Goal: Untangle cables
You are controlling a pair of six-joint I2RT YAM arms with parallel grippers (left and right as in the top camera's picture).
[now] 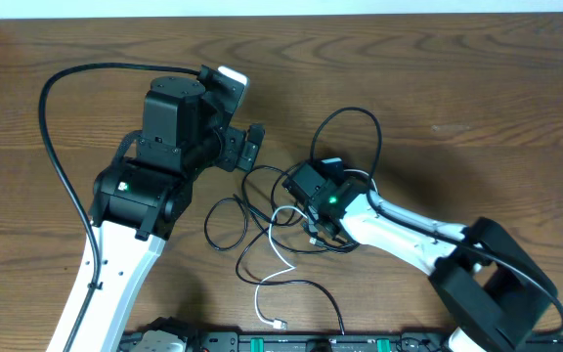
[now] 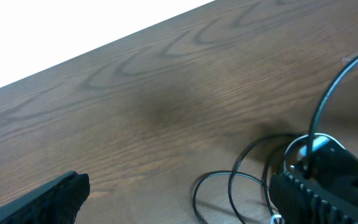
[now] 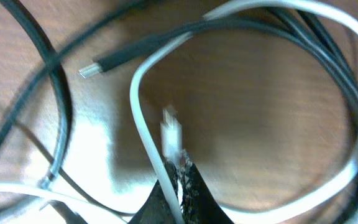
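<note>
Overhead, we saw the cables point(image 1: 280, 230) as thin, glossy looped cords, two black and one white, tangled mid-desk point(image 1: 457, 78) around the right hand point(image 1: 316, 230). Only the right wrist view showed that hand clenched on the white cable point(image 3: 137, 106), whose flat plug point(image 3: 171, 134) pointed up-frame. The left hand point(image 1: 249, 147) hung released, holding nothing, above the wood-grain.

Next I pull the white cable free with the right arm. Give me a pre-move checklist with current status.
1. Right gripper shut on white cable: ok.
2. White cable free of black cables: not ok, they cross it.
3. Black plug clear of right gripper: ok.
4. Left gripper holding black cables down: not ok, no cable at it.
5. Left gripper open or shut: open.
</note>
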